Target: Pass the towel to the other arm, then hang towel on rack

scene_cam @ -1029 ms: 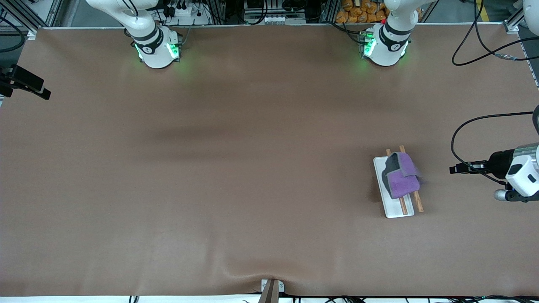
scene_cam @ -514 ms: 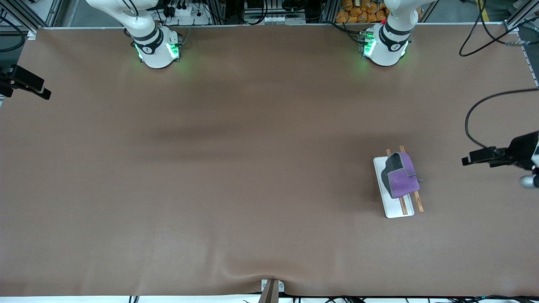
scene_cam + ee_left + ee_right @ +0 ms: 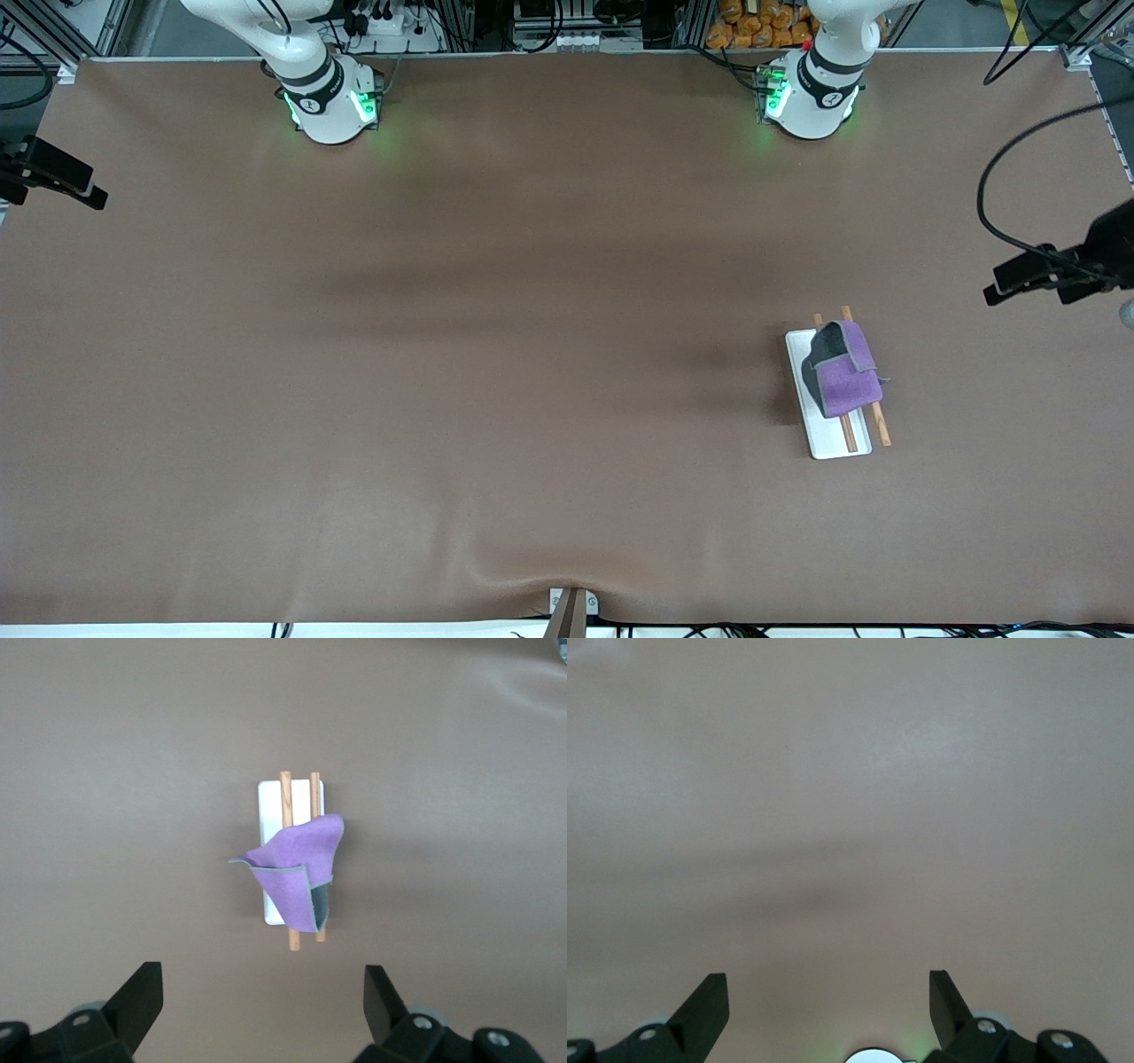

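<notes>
Now towel (image 3: pixel 846 379) drapes rack (image 3: pixel 828 443); both hands open (left (image 3: pixel 1005 285), right (image 3: pixel 53 182)).

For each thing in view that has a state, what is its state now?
towel: draped over the rack's rods, folded, dark grey reverse partly showing.
rack: flat on the table, toward the left arm's end, bearing the towel.
left gripper: open, empty, up over the table beside the rack.
right gripper: open, empty, waiting over bare table.

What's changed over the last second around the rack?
The left gripper, open, has drawn away from the rack toward the left arm's end of the table. The towel stayed draped over the rods; the right gripper stayed open and waiting.
</notes>
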